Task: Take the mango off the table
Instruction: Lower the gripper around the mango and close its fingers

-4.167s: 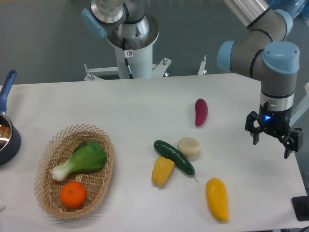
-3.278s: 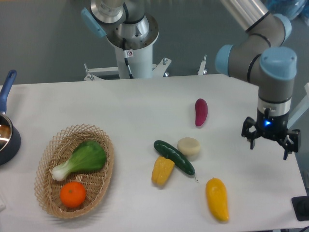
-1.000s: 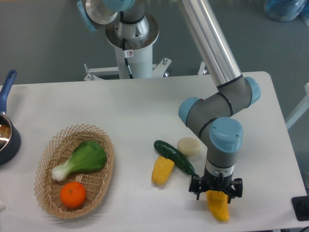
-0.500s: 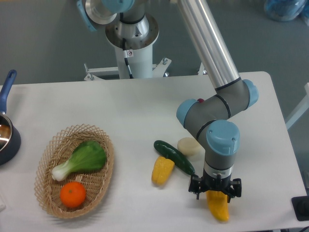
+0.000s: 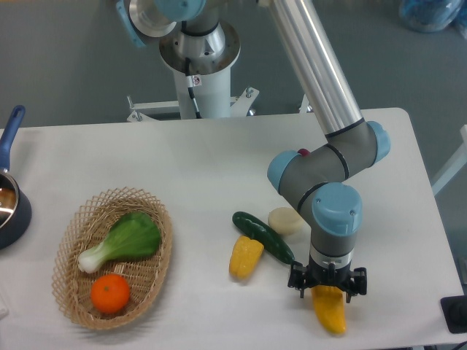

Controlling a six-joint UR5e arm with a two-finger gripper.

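Observation:
The mango (image 5: 330, 311) is a glossy yellow-orange oval lying on the white table (image 5: 219, 160) near the front right edge. My gripper (image 5: 327, 286) hangs straight down over its upper end, with its fingers spread to either side of the fruit. The arm's wrist hides the mango's top part. The jaws stand open and I cannot tell whether they touch the fruit.
A yellow corn cob (image 5: 245, 257), a dark green cucumber (image 5: 263, 237) and a pale round piece (image 5: 285, 219) lie left of the gripper. A wicker basket (image 5: 80, 295) holds a green vegetable (image 5: 124, 241) and an orange (image 5: 110, 293). A dark pan (image 5: 9, 204) sits at the left edge.
The arm swung from the table's right edge to above the mango and came down over it. In the last half second it barely shifted.

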